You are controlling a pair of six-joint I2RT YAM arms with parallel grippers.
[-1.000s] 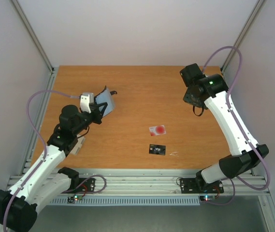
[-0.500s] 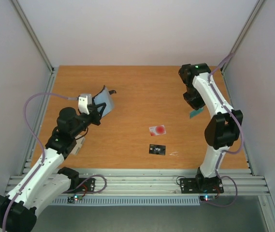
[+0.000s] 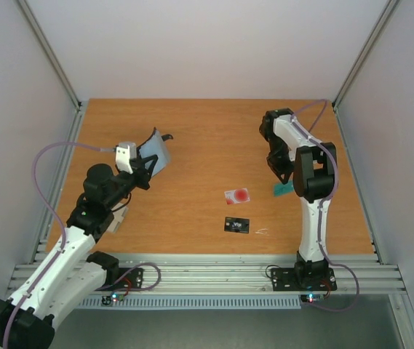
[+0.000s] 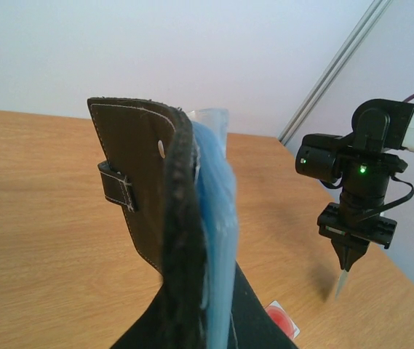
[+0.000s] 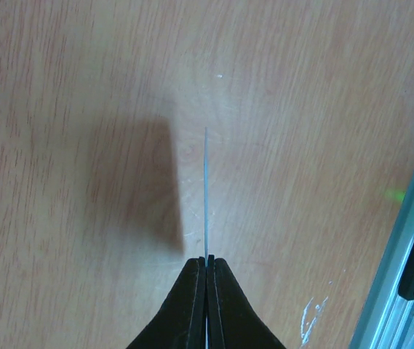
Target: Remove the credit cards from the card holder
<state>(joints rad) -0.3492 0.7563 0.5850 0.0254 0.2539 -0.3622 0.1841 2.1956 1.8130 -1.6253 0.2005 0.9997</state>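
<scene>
A: Progress?
B: Two cards lie flat on the table (image 3: pixel 192 123): white card (image 3: pixel 237 195) at 4 o'clock of centre, black card (image 3: pixel 237 225) at 5. Right gripper (image 5: pixel 207 265), jaws closed, pinches a teal card (image 5: pixel 206 189) edge-on at 3 o'clock, not yet set down.
A: Wallet (image 4: pixel 148 196)?
B: 10 o'clock, upright, clamped in the closed left gripper (image 4: pixel 192 323). Cards left inside: cannot tell.

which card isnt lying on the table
The teal card, pinched edge-on in the right fingers above the table; the red-spot card and the black card lie flat.
</scene>
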